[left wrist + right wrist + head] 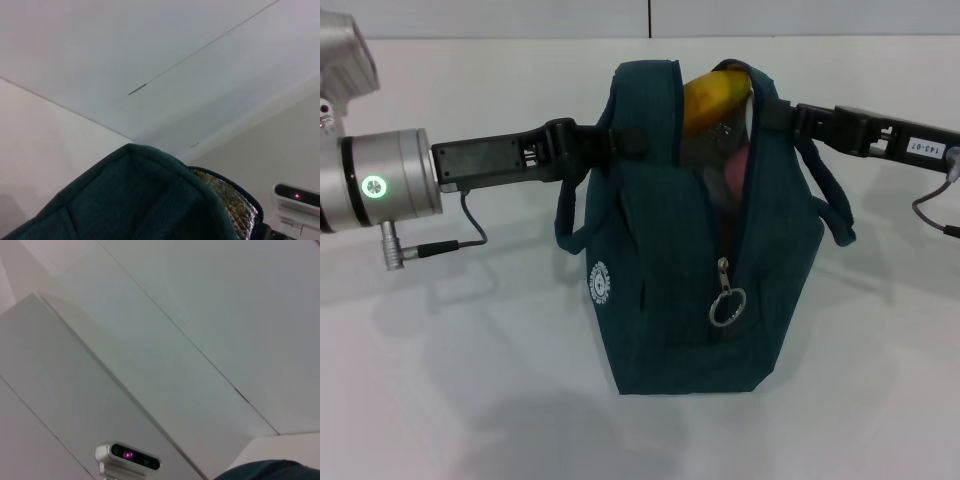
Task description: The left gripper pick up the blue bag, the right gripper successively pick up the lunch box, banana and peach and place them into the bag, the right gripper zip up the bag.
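The blue bag (660, 280) stands upright mid-table with its top open and its zipper run only partway. Its metal pull and ring (727, 298) hang low on the front. My left gripper (605, 140) reaches in from the left and is shut on the bag's upper left rim, by a handle. The banana (710, 95) pokes out of the opening, and the pink peach (732, 175) shows below it inside. The lunch box is hidden. My right gripper (782, 115) sits against the bag's upper right rim. The bag's rim and foil lining (225, 200) show low in the left wrist view.
The white table (470, 400) spreads around the bag. A cable (470, 240) droops from my left wrist. A handle loop (835, 205) hangs on the bag's right side. Each wrist view shows the other arm's camera module (129, 456), (297, 195) against white walls.
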Motion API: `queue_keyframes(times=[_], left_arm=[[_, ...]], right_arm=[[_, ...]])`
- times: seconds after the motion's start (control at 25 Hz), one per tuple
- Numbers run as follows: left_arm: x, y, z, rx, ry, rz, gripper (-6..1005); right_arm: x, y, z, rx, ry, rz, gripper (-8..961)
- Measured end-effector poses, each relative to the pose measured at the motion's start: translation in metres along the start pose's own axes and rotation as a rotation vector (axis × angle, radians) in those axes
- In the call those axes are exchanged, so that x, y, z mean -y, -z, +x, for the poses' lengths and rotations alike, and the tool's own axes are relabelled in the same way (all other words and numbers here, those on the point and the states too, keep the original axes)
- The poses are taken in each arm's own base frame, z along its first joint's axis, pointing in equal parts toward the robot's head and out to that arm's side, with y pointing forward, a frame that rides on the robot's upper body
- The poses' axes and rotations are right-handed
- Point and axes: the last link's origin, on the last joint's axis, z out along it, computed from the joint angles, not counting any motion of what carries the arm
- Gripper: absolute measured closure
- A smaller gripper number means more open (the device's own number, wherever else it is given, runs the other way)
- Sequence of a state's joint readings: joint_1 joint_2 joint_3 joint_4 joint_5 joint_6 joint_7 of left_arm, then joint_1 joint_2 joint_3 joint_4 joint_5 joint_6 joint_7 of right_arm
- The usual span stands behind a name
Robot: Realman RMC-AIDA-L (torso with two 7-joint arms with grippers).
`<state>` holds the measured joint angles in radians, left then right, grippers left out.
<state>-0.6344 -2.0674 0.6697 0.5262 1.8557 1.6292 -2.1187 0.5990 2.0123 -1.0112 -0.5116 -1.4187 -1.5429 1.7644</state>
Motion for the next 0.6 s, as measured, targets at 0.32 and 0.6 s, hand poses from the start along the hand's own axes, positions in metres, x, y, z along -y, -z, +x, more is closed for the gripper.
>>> queue_keyframes(times=[0.32,0.6], left_arm=[[0.004,0.011,-0.007,0.004,0.048,0.016,960],[0.007,0.021,-0.013,-0.009,0.078,0.025,960]], right_arm=[[-0.007,0.006,0.005,-0.004,-0.008,-0.045,866],[-0.011,0.016,0.013,0.009,0.002,-0.066,717]])
